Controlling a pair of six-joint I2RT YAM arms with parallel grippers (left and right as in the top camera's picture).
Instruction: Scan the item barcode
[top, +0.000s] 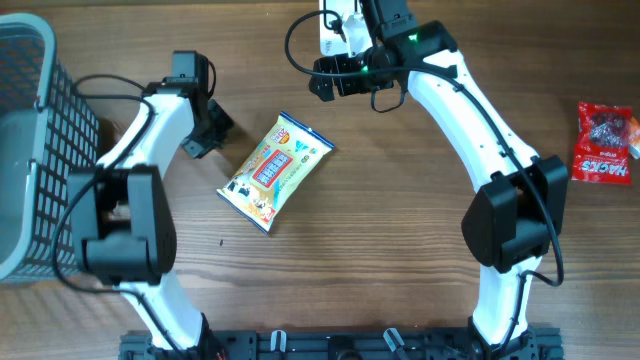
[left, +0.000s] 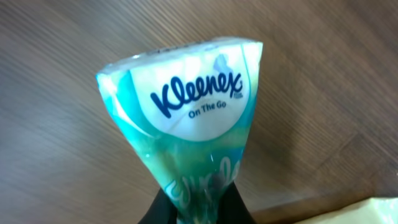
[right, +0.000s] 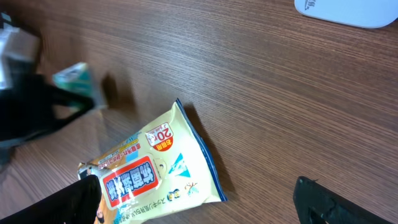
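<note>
My left gripper (left: 198, 210) is shut on the lower end of a teal and white Kleenex tissue pack (left: 193, 106), which stands up from the jaws over the wooden table. The right wrist view shows the same pack (right: 74, 78) small at the left, with the left arm dark beside it. From overhead the left gripper (top: 207, 125) is left of a yellow wet-wipes pack (top: 275, 170) lying flat. My right gripper (right: 202, 208) is open above the table, beyond and to the right of that yellow pack (right: 155, 168), holding nothing. A white scanner (top: 335, 28) sits at the table's far edge, next to the right gripper (top: 335, 82).
A grey wire basket (top: 40, 120) stands at the left edge. A red snack bag (top: 605, 145) lies at the far right. The scanner's white base (right: 348, 12) shows at the top of the right wrist view.
</note>
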